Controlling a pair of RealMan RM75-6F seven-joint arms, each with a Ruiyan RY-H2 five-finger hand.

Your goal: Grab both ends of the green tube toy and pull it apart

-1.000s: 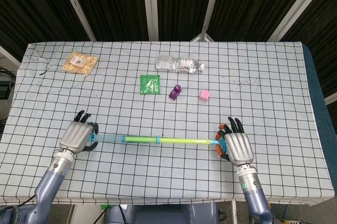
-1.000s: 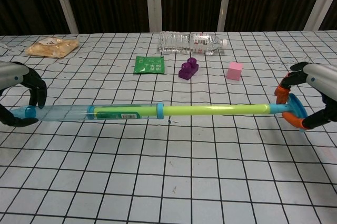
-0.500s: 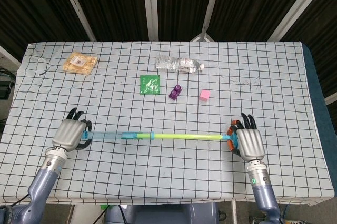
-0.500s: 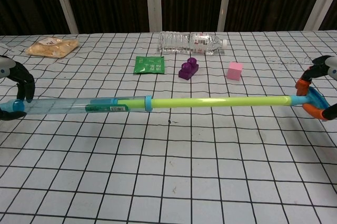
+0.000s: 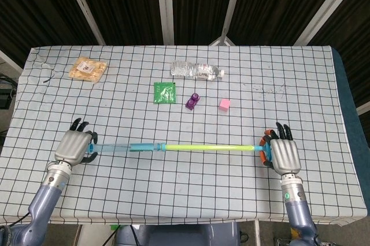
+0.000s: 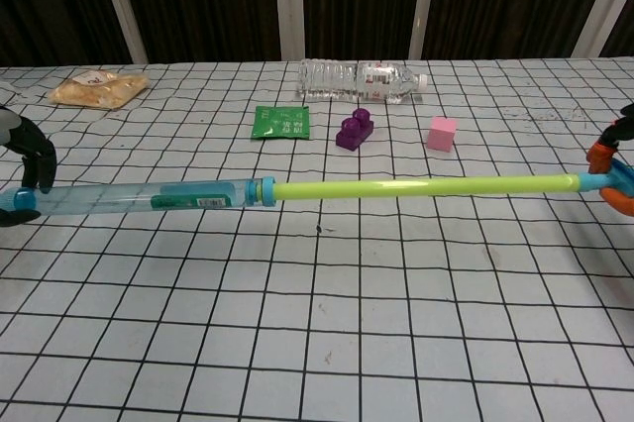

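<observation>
On the table: white black-gridded cloth
Behind: dark slatted wall
Hands: left hand and right hand grip green tube toy ends

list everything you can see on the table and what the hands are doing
green tube toy: 1, clear blue barrel with a lime rod pulled out, across the near table
water bottle: 1, clear, lying at the far middle
packet: 1, green, flat, in front of the bottle
block: 1, purple, right of the packet
cube: 1, pink, right of the block
snack bag: 1, tan, far left
table: 1, white grid cloth
left hand: 1, grips the barrel end
right hand: 1, grips the blue handle end
</observation>
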